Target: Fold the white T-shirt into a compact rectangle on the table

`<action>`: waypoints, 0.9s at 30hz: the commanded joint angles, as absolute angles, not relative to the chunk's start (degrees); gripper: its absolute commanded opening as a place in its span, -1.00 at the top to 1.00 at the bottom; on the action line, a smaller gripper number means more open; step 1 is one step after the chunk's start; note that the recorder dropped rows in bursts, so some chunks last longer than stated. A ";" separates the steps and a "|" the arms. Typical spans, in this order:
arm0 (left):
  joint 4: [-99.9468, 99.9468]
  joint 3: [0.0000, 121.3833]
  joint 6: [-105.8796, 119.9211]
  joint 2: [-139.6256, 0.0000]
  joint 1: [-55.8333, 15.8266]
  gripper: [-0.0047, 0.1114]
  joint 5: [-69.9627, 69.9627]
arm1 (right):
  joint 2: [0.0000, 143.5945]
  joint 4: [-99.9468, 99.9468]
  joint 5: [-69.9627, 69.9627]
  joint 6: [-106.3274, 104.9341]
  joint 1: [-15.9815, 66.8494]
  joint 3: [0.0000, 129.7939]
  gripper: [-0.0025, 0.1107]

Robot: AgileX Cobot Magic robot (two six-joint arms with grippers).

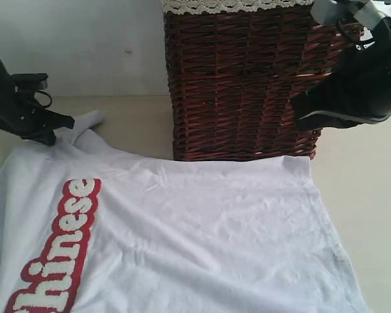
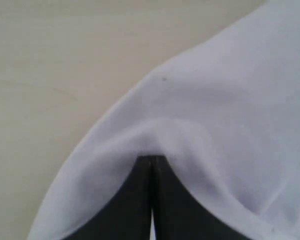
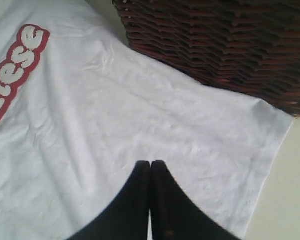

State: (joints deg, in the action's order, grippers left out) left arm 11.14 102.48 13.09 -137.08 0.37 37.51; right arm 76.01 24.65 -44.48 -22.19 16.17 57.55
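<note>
From the exterior view, my left pincer (image 1: 58, 127) sits low at the far left, angled down toward a raised corner of the shirt (image 1: 215, 241). My right pincer (image 1: 298, 112) hangs higher on the right, in front of the basket (image 1: 234, 85), with its tip pointing inward. The shirt lies spread on the table (image 1: 371, 195) and fills most of the foreground. Its far edge touches the foot of the basket. There is bare table to the right of the hem and a strip behind the left pincer up to the wall (image 1: 72, 45). Lace trim (image 1: 228, 5) lines the basket's top. The lettering (image 1: 58, 248), fuzzy white on red, reads "hinese", and the frame cuts off its start.

On the left wrist view, the pincer's (image 2: 151, 159) jaws are pressed together. A ridge of shirt (image 2: 230, 125) fabric bunches right at the tips, so I read it as nipped on the cloth. The shirt's curved edge runs across the view, and open table (image 2: 55, 75) lies beyond it.

On the right wrist view, the pincer (image 3: 150, 164) has its jaws together and grips nothing, poised above the shirt (image 3: 115, 115) near its hem corner. The basket (image 3: 215, 45) stands against the shirt's edge. A sliver of table (image 3: 290, 200) shows past the hem. I can read "ese" in the lettering (image 3: 20, 55) here.
</note>
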 commanded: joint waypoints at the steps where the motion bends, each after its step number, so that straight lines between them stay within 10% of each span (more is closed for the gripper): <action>1: 7.86 104.30 10.21 -138.82 4.10 0.92 39.74 | 76.21 25.05 -43.06 -22.82 16.00 58.10 0.96; 13: 16.85 102.79 20.33 -117.21 0.00 0.92 56.38 | 93.13 20.67 -44.98 -20.60 16.00 58.21 0.96; 27: 14.56 56.53 18.04 -87.90 0.56 0.92 54.94 | 105.53 1.63 -33.93 -2.71 21.00 48.64 0.96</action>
State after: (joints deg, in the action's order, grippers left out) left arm 14.36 62.43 17.71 -90.36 0.76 59.32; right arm 104.36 2.22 -37.57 -3.27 20.84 50.80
